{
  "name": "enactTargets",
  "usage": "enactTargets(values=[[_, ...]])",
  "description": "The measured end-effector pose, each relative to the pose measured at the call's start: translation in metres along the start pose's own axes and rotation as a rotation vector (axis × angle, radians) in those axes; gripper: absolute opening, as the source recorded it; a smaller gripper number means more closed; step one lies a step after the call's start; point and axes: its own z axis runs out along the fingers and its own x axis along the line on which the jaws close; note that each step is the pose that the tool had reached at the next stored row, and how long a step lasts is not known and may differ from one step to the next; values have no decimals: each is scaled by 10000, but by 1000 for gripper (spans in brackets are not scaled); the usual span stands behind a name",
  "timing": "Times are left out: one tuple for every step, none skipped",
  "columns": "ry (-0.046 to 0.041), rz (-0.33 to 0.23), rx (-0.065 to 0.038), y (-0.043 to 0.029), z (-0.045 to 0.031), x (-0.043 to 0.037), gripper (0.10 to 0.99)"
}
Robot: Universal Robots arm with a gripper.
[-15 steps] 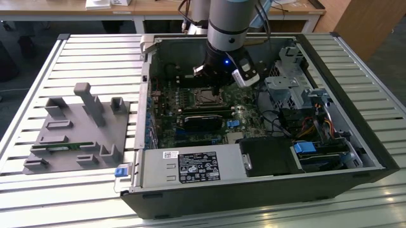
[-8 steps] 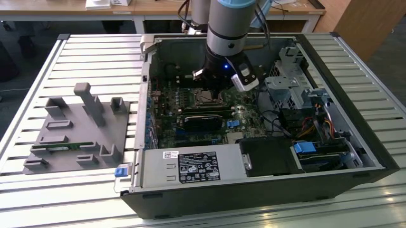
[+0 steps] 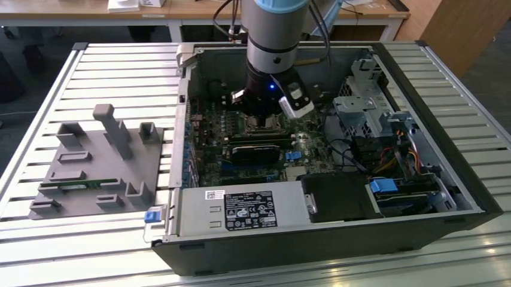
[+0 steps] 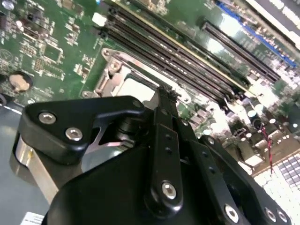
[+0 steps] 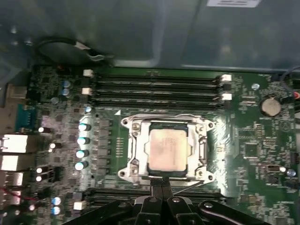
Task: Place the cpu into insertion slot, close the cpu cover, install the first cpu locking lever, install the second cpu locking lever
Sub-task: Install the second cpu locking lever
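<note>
— Where is the cpu [image 5: 167,149] found?

— It is seen lying flat in the insertion slot [image 5: 137,151] on the green circuit board [image 5: 248,145], its silver-grey face upward. The cpu cover [image 5: 202,149] is seen folded down around it, so that the chip shows through the square cut-out.

— And how is the gripper [image 5: 161,185] placed against it?

— In the first wrist view the fingertips are seen pressed together, nothing being pinched between them. They are held at the edge of the socket frame, just beside the chip and not over its face. Whether the frame is touched cannot be told.

— What is shown from outside?

— In the exterior view the gripper [image 3: 259,116] is lowered into the open computer case [image 3: 335,239], above the socket. A grey fixture tray [image 3: 96,161] is seen well apart, toward the exterior view's left, on the slatted table [image 3: 48,89].
</note>
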Motion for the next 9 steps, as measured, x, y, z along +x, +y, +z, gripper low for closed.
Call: enactTargets(values=[[0,0,0,-9,0,9,106],[1,-1,1,-22,-1,14,106],[1,-2,-1,-36,-2,14,106],[1,0,-1,-51,-3,15,106],[1,0,-1,-67,-4,15,106],[1,-1,-1,-79,-5,15,106],[0,0,-1,-87,-5,18,106],[1,0,-5,-91,-5,22,106],[1,0,-19,-95,-4,24,106]])
